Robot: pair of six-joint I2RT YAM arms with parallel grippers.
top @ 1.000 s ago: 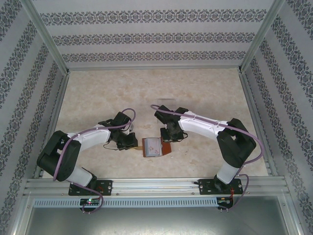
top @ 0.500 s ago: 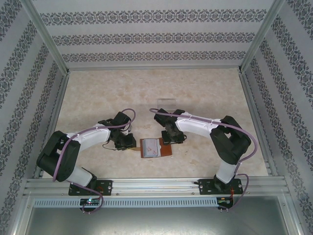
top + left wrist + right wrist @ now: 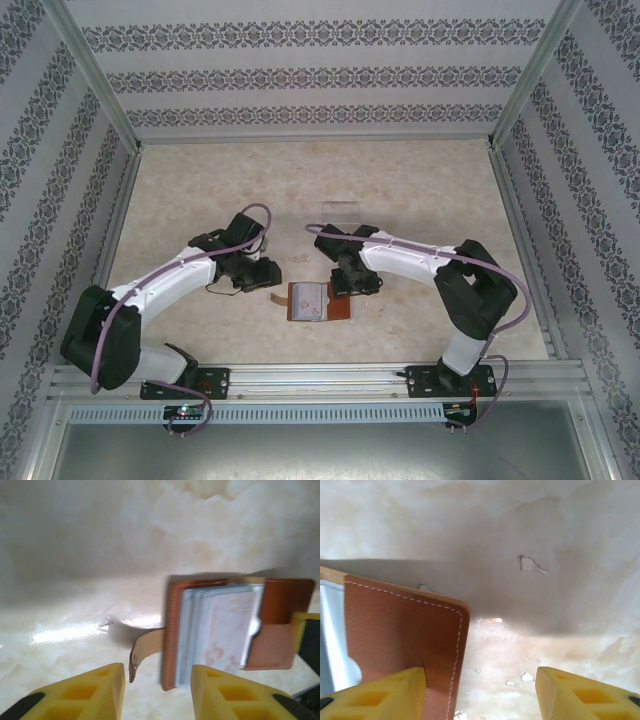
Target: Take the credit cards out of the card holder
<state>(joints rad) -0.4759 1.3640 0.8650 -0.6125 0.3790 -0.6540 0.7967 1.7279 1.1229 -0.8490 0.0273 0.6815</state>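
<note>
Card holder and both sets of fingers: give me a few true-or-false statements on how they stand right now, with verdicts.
1. The card holder lies open on the table. True.
2. The cards sit tucked in its pockets. True.
3. The left fingers are clamped on the strap tab. False: they stand apart, and the tab lies beyond them, ungripped.
4. The right fingers hold a card. False: they stand apart with nothing gripped; the holder's leather flap lies by one of them.
5. One card lies loose on the table. False: the cards seen are all in the holder.
</note>
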